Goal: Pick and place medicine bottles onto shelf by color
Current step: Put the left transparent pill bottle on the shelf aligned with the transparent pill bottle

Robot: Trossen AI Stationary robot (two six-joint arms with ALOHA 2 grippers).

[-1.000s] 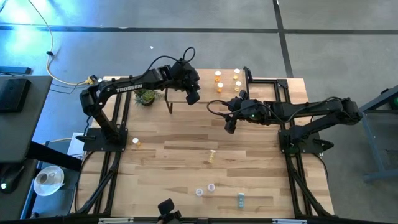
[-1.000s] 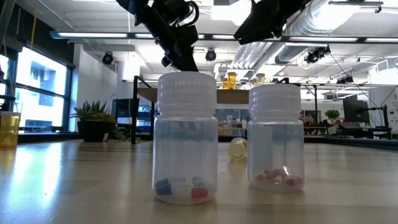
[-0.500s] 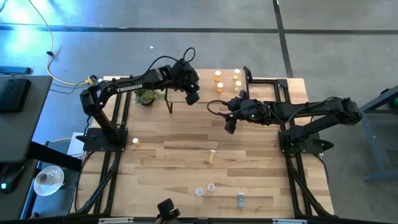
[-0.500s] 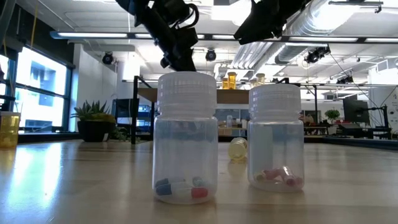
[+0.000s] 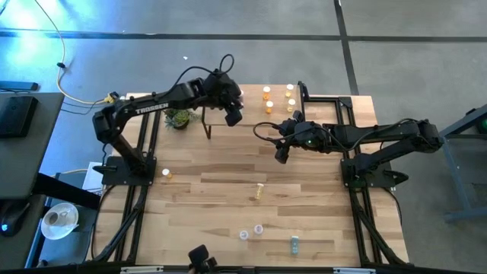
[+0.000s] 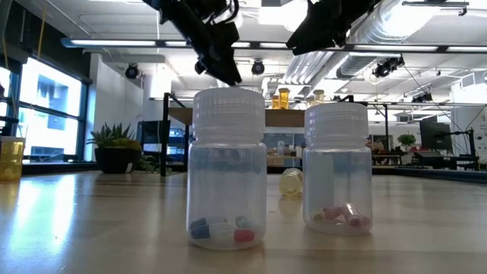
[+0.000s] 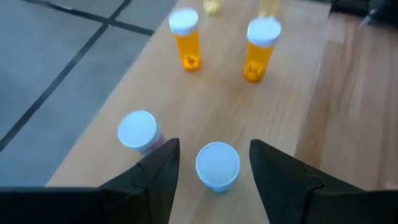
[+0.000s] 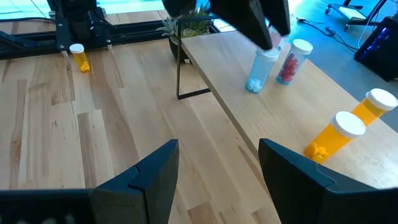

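Nearest the low camera stand two clear plastic bottles with ribbed white caps, both upright: the left clear bottle (image 6: 227, 169) holds blue, white and red capsules, the right clear bottle (image 6: 338, 167) pink ones. Behind them a pale yellow bottle (image 6: 291, 182) lies on its side on the wood-plank tabletop (image 5: 221, 186); from above its long axis runs roughly toward the back of the table. A teal bottle (image 5: 294, 243) lies near the front edge, and a small orange bottle with a white cap (image 5: 166, 174) stands by the left arm's base.

The right gripper (image 5: 281, 156) hangs over the middle of the table with its fingers spread wide and nothing between them.

Farther back, the left gripper (image 7: 213, 163) hovers above the light-wood shelf on thin black legs (image 7: 292, 106), its fingers parted on either side of a white-capped pale blue bottle (image 7: 217, 167) without touching it. That bottle stands upright, just beside a white-capped bottle of pink-red pills (image 7: 139, 131). Beyond them stand two orange bottles (image 7: 187, 38), upright.
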